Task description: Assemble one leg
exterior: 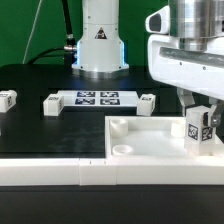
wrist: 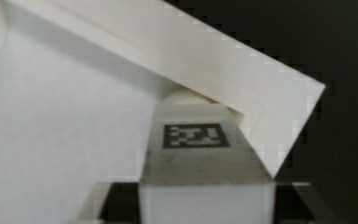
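1. In the exterior view we see the gripper (exterior: 199,125) low on the exterior view's right, over the large white square piece (exterior: 150,138) with round sockets at its corners.
2. Between the fingers sits the leg (exterior: 197,127), a small white block with a black-and-white tag on its face. The gripper is clenched on it, one dark finger on each side.
3. The leg stands upright at the right part of the square piece. We cannot tell if its lower end touches the piece or is just above it.
4. In the wrist view the leg (wrist: 201,150) is in the middle, its tag facing the camera, and the dark fingers (wrist: 119,205) appear at both of its sides. The corner of the square piece (wrist: 247,80) lies right behind the far end of the leg.
5. On the black table (exterior: 30,125) we see three other small white blocks: one at the left edge (exterior: 7,98), one beside the marker board (exterior: 52,103), one on its other side (exterior: 147,100).
6. The marker board (exterior: 98,98) lies flat between these two blocks, in front of the robot base (exterior: 100,45).
7. A white rail (exterior: 50,172) runs along the front of the table.
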Controlling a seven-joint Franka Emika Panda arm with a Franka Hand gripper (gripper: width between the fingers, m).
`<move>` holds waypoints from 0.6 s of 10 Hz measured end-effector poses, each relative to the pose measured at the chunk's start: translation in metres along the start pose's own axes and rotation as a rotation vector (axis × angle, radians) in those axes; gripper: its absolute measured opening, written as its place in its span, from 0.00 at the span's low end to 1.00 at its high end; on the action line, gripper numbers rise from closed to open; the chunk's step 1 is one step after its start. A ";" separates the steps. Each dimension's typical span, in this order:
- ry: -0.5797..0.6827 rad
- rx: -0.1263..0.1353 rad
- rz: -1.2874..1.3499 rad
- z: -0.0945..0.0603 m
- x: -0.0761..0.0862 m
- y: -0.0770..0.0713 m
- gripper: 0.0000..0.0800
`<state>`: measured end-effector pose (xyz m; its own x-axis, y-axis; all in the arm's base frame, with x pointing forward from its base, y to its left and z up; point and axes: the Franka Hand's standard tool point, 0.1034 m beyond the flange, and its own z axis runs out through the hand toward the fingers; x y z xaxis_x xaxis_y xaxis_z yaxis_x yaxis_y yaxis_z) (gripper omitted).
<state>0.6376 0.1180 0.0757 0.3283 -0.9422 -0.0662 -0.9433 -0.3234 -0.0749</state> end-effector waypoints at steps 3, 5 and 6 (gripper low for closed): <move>0.012 0.010 0.364 0.000 -0.004 -0.001 0.37; 0.009 0.018 0.545 0.000 -0.004 -0.002 0.37; 0.002 0.018 0.583 0.000 -0.004 -0.002 0.37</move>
<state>0.6378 0.1222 0.0764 -0.2448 -0.9644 -0.1002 -0.9672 0.2501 -0.0437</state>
